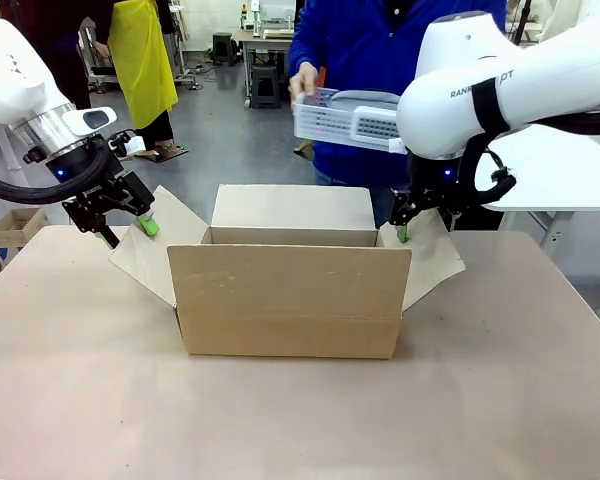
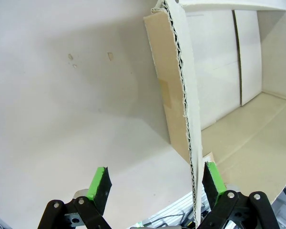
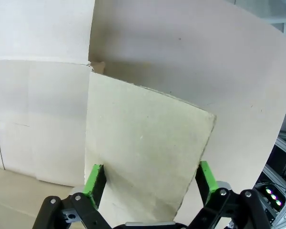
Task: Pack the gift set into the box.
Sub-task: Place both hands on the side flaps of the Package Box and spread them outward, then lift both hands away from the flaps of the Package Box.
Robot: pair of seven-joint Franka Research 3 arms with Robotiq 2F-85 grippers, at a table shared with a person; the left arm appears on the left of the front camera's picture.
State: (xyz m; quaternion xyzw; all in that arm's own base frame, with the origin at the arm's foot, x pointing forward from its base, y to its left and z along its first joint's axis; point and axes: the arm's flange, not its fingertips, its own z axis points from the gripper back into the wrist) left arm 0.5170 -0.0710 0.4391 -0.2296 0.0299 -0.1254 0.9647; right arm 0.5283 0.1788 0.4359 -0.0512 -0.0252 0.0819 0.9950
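Step in hand, as we judge it: holding the box (image 1: 285, 300) open so the person can load it.

- Left gripper (image 1: 127, 232): released, jaws spread wide. In its wrist view (image 2: 155, 183) the left flap (image 2: 181, 86) runs edge-on between the fingers, close against one green pad (image 2: 212, 177) and well apart from the other. Nothing is clamped.
- Right gripper (image 1: 407, 231): also released. In its wrist view (image 3: 150, 183) the right flap (image 3: 148, 148) lies broad-face ahead of the fingertips, between the two pads. We cannot tell whether the pads touch it.

Where things lie: the box cavity is inboard of both grippers, just past each flap's fold line, and it looks bare inside. It rests on the table (image 1: 80, 400), below and between the two grippers. Beyond the right gripper and above it, the person's hand (image 1: 302, 82) carries a white slotted basket (image 1: 345, 115), which we take to be the gift set. It is over the far side of the box and not yet inside.

To do this well:
- Press the flaps outward only, never down into the opening.
- Hold both wrists outboard of the box walls so the descent path is free.
- Press equally on the two sides, or the carton may slide.
- Do not close on the corrugated edge; it could crease.
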